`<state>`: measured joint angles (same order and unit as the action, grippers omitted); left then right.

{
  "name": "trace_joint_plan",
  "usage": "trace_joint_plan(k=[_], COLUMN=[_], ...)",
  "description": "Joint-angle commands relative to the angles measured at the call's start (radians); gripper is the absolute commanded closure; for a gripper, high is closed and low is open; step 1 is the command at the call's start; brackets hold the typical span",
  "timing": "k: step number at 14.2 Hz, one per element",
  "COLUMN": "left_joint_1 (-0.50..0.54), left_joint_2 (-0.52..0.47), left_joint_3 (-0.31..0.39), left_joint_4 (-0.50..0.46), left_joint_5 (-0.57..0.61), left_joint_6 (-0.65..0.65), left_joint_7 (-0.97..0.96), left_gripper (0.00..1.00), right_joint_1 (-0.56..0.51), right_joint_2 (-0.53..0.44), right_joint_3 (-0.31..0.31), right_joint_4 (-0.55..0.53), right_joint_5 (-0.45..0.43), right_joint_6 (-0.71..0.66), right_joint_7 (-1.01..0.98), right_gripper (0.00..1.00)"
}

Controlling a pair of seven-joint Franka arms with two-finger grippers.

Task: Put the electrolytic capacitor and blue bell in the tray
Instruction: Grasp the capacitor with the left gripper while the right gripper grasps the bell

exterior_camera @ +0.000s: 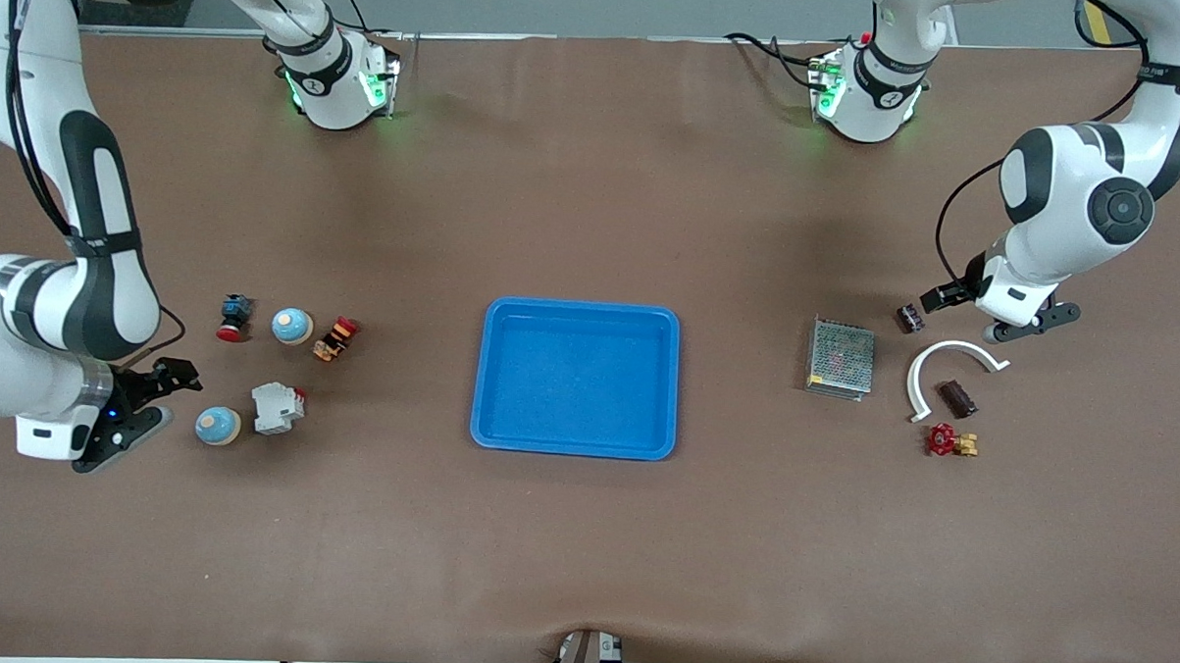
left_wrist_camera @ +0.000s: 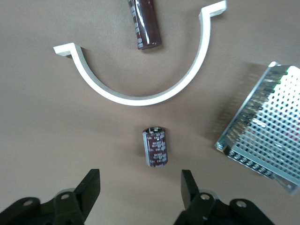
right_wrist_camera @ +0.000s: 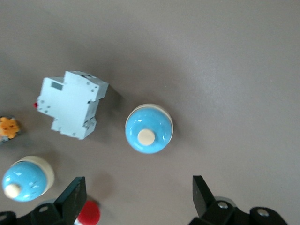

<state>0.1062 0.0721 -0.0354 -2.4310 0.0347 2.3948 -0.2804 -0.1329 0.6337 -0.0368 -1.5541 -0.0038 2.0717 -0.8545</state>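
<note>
Dark capacitor (left_wrist_camera: pixel 155 147) lies just before the open left end effector (left_wrist_camera: pixel 140 187).

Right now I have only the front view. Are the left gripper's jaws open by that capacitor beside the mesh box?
Observer: Yes. The left wrist view shows the left gripper open, with the capacitor lying on the table just ahead of the gap between its jaws, not gripped.
Operator: And the right gripper?
Observer: The right gripper is open too. Its jaws are lined up with the bell nearer the front camera and do not touch it.
</note>
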Motion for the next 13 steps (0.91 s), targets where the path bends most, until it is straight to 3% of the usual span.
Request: trace_joint_plan(k=[1, 10, 13], left_joint_1=[0.006, -0.002, -0.003], left_joint_2=[0.061, 0.187, 0.207], left_joint_3=[-0.011, -0.012, -0.014], left_joint_4=[0.001, 0.003, 0.004], left_joint_5=[-0.024, -0.039, -0.039], left_joint_6=[0.065, 0.185, 0.185], left_joint_7=[-0.019, -0.025, -0.025], left_gripper=[0.24, 0.33, 0.51], right_joint_1=[-0.005, 0.004, 0.003], right_joint_2=[0.020, 0.098, 0.118], right_joint_3=[0.012, 0.012, 0.012], right_joint_4=[0.019, 0.020, 0.020], right_joint_5=[0.005, 0.008, 0.007], right_joint_6=[0.002, 0.137, 0.143], right_joint_7=[-0.011, -0.011, -0.012], right_gripper=[0.00, 0.00, 0.00])
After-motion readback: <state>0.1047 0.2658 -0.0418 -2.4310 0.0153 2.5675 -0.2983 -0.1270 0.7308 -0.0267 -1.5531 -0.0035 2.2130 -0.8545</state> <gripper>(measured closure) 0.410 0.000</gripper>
